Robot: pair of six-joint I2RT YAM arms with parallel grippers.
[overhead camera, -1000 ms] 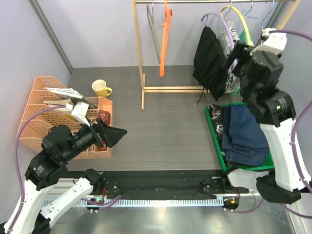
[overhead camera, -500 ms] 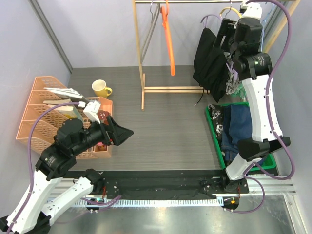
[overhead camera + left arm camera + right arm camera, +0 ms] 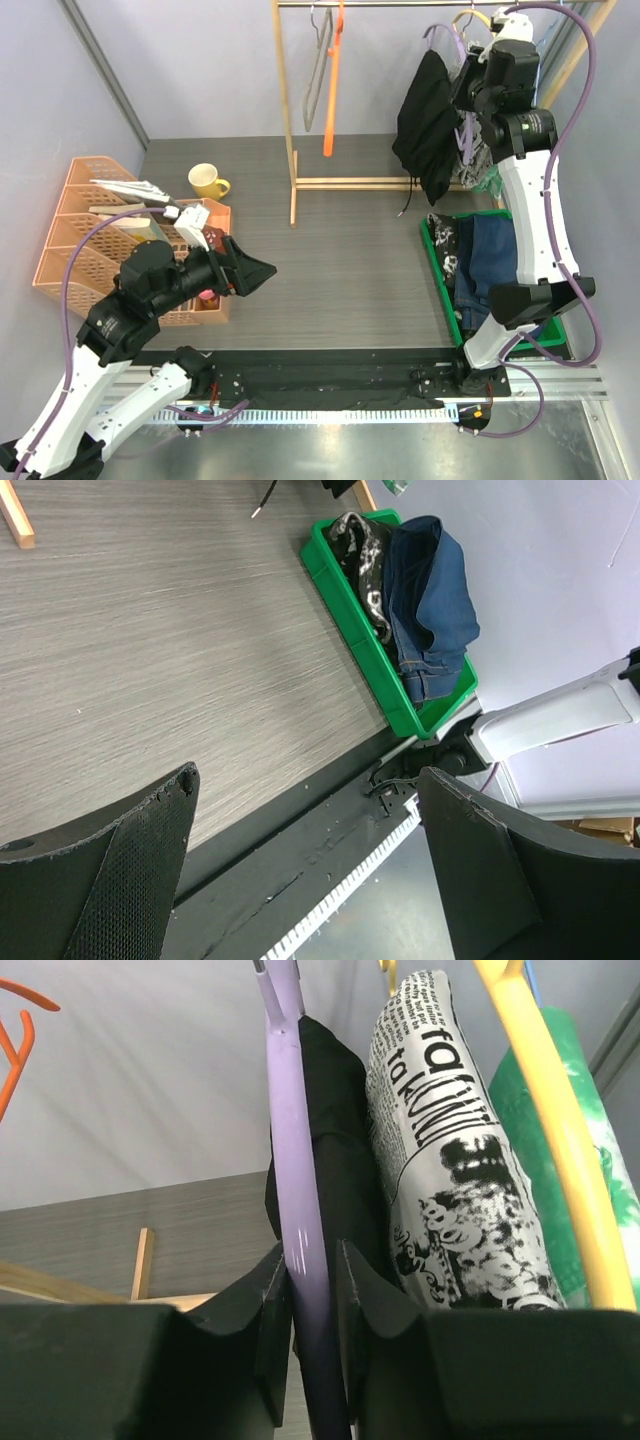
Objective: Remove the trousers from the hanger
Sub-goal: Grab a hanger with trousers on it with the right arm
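While the left gripper (image 3: 308, 778) hangs wide and empty over the table (image 3: 150, 630), the right gripper (image 3: 312, 1260) pinches the purple hanger (image 3: 290, 1110), seemingly steadying it so the black trousers (image 3: 335, 1130) draped over it can slide off.

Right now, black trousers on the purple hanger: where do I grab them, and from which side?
Probably the free-hanging lower fold of the black trousers, approached from their left, the uncrowded side. The newspaper-print trousers crowd the right side, and the right end effector pinches the purple hanger up top.
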